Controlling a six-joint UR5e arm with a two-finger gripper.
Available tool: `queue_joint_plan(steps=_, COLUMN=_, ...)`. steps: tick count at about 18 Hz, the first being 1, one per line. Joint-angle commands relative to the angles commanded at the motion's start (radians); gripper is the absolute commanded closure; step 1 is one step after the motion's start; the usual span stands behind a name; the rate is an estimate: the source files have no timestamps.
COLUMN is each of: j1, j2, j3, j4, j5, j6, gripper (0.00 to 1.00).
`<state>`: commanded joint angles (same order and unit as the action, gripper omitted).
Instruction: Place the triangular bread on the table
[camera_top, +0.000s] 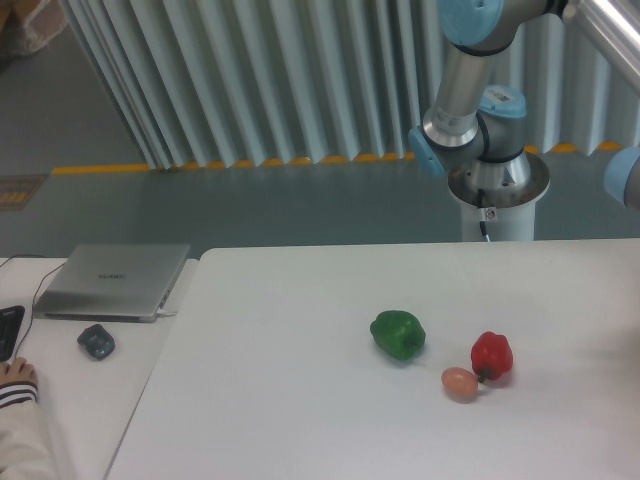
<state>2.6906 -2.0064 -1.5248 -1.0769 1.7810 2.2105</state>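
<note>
The triangular bread was nowhere in the frame; it was not among the items on the table (300, 400), and it may have been off to the right, where the arm reached out of view. The gripper itself sat outside the picture, so whether it was spread, closed or carrying the bread could not be told. On the white top lay a green pepper (398, 334), with a red pepper (492, 356) to its right and a small peach-brown egg (459, 382) touching or just beside the red one. Only the arm's base and elbow (470, 140) showed behind the far edge. Judging by this, the task was at the fetch-or-carry step; next the bread must arrive over bare tabletop.
</note>
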Motion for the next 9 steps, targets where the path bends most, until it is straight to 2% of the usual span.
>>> queue_joint_plan(steps=2, j1=0.002, j2=0.002, j3=0.008, j4=-0.023, j5=-0.008, j6=-0.006, gripper=0.79)
queue_joint_plan(steps=5, j1=0.017, j2=0.003, j3=0.057, j4=-0.132, j5=-0.044, j6=-0.012, gripper=0.79)
queue_joint_plan(steps=9, j1=0.055, j2=0.018, j3=0.061, j4=-0.173, j5=-0.144, j6=-0.012, gripper=0.79)
